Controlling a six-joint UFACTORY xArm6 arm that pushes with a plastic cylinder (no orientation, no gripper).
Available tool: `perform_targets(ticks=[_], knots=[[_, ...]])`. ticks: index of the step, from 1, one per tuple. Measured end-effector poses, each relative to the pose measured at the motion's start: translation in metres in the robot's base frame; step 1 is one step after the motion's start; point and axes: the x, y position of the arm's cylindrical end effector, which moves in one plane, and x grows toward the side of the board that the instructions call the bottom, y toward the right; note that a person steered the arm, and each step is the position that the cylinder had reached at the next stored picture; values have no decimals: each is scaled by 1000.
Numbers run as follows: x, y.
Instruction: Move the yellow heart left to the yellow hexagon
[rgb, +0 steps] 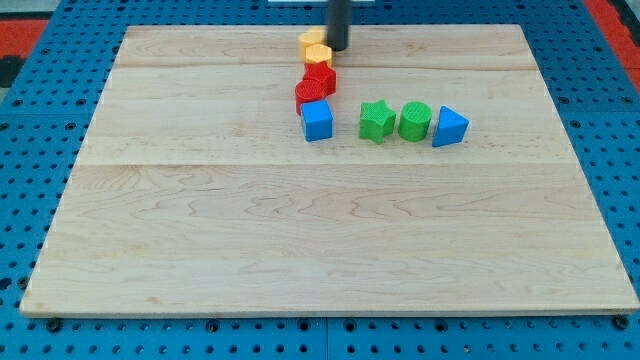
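Two yellow blocks sit touching near the middle of the board's top edge. The lower one looks like the hexagon. The upper one looks like the heart, though their shapes are hard to tell apart. My dark rod comes down from the view's top, and my tip (338, 50) rests right against the right side of the two yellow blocks.
Two red blocks (320, 78) (307, 96) continue the column below the yellow ones, ending in a blue cube (317, 120). To its right lie a green star (376, 121), a green cylinder (414, 121) and a blue triangle (449, 127). The wooden board (300, 250) lies on a blue pegboard.
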Motion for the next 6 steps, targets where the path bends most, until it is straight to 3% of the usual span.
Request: perform_targets(ticks=[1,2,3,4,5,6], knots=[[1,-8],[-4,89],[-26,3],[-19,-86],[10,-116],[16,-62]])
